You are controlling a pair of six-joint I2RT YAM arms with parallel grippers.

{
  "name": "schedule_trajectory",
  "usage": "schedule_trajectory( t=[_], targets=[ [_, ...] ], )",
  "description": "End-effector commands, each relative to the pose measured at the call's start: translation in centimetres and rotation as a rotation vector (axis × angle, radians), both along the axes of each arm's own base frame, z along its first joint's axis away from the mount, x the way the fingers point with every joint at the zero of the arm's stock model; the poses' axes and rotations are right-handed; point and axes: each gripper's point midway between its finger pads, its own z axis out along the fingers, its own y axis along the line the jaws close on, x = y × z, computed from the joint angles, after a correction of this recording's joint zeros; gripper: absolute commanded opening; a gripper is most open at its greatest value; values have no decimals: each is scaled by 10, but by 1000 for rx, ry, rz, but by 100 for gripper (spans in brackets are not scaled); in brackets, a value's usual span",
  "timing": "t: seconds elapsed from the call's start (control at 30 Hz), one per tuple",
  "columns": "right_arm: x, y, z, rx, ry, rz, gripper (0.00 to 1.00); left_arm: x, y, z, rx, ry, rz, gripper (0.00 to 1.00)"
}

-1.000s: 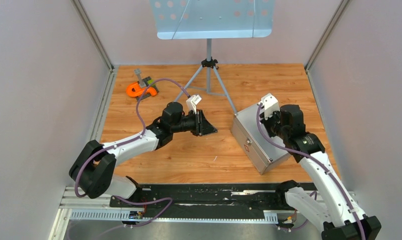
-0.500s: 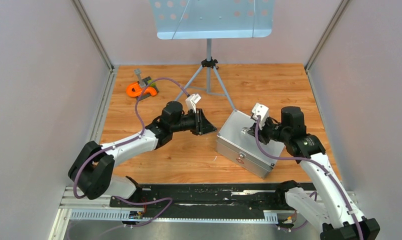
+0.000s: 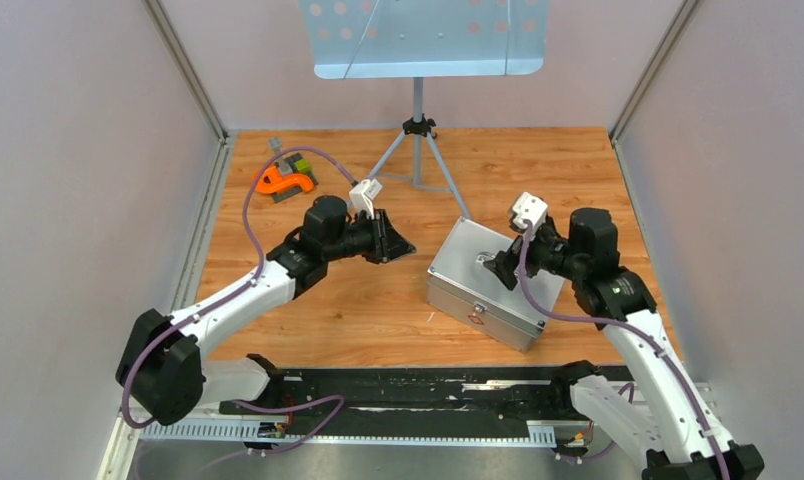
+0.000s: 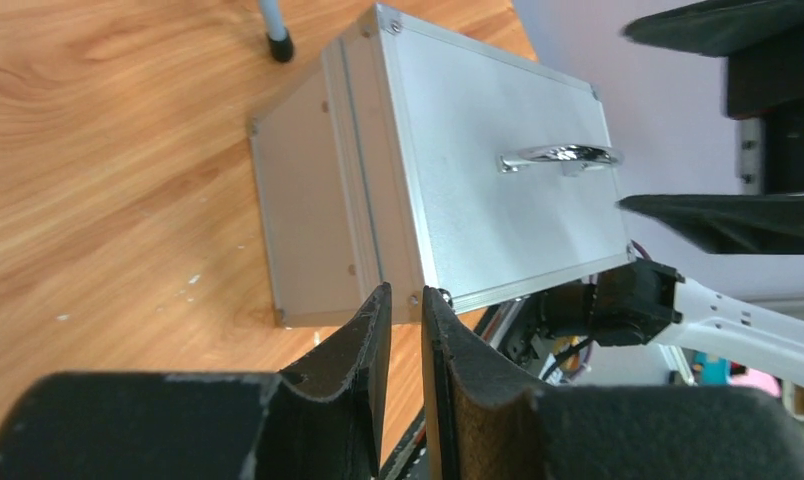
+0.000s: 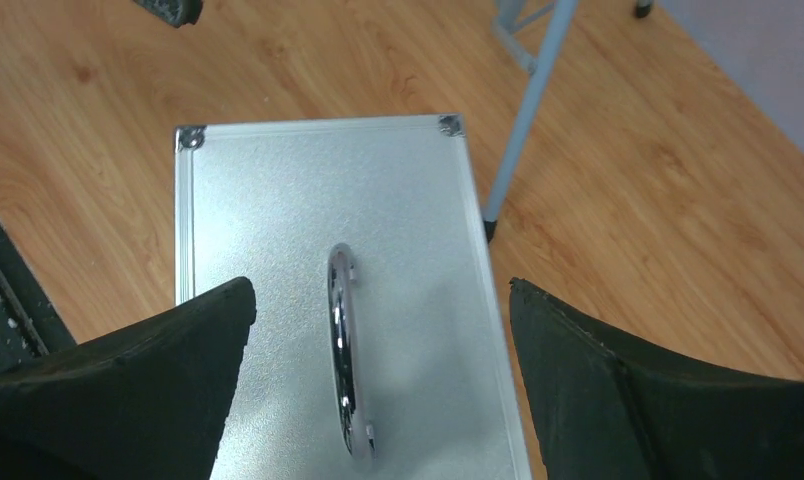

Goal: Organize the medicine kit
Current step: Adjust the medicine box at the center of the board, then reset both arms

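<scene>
Reaching out from a black rail [image 3: 398, 390] at the near edge of a wooden table [image 3: 318, 310], 2 white and black robot arms extend toward the middle of the scene. Just right of centre sits the medicine kit [image 3: 465, 268], a boxy silver case resting on the table at an angle, its lid closed and a latch [image 3: 477, 314] showing on its near face. The right gripper [image 3: 500, 264] hangs over the lid, its 2 black fingers spread wide on either side of the shiny metal handle [image 5: 341, 350] and holding nothing. The left gripper [image 3: 393, 243] is level with the kit and apart from it on the left, pointing toward the case; its 2 fingers [image 4: 363, 340] stand close together with only a narrow slit between them, and nothing is in that slit. Farther back, a music stand [image 3: 416, 150] plants its 3 grey legs on the wood, 1 foot just beyond the kit's far corner. Toward the far left corner lies a small orange object [image 3: 281, 181] beside something grey and green, too small to identify.
</scene>
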Motion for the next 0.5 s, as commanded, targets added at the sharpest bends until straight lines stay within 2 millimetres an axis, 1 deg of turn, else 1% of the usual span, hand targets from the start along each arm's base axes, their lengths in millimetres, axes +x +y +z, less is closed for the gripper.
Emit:
schedule_trajectory(
  t=[0.0, 0.03, 0.07, 0.1, 0.13, 0.17, 0.2, 0.23, 0.27, 0.3, 0.33, 0.37, 0.4, 0.43, 0.47],
  targets=[
    [18, -24, 75, 127, -155, -254, 100, 11, 21, 39, 46, -97, 57, 26],
    [26, -36, 85, 173, -153, -371, 100, 12, 29, 35, 82, -84, 83, 26],
    [35, -56, 94, 224, -141, -538, 100, 14, 34, 48, 90, -126, 94, 26],
    [44, -76, 98, 260, -119, -694, 100, 15, 42, 45, 127, -118, 123, 26],
    [49, -90, 100, 253, -112, -789, 100, 18, 52, 50, 160, -141, 159, 27],
    [54, -102, 100, 251, -105, -873, 100, 20, 57, 53, 175, -151, 179, 27],
    [58, -114, 101, 259, -97, -965, 100, 22, 69, 57, 206, -166, 221, 29],
    [60, -121, 99, 270, -70, -1020, 100, 23, 75, 60, 222, -177, 243, 32],
    [61, -123, 95, 274, -21, -1037, 100, 25, 86, 65, 241, -183, 280, 45],
    [63, -126, 90, 282, 30, -1057, 100, 25, 91, 68, 258, -197, 290, 54],
    [65, -130, 85, 292, 71, -1085, 100, 25, 102, 74, 280, -198, 321, 74],
    [68, -134, 80, 309, 101, -1118, 100, 26, 108, 76, 303, -209, 333, 81],
    [71, -141, 73, 324, 127, -1160, 100, 27, 120, 81, 336, -209, 373, 94],
    [73, -148, 68, 348, 147, -1197, 100, 28, 127, 89, 356, -233, 389, 97],
    [75, -155, 64, 374, 170, -1234, 100, 29, 138, 84, 405, -219, 423, 99]
  ],
)
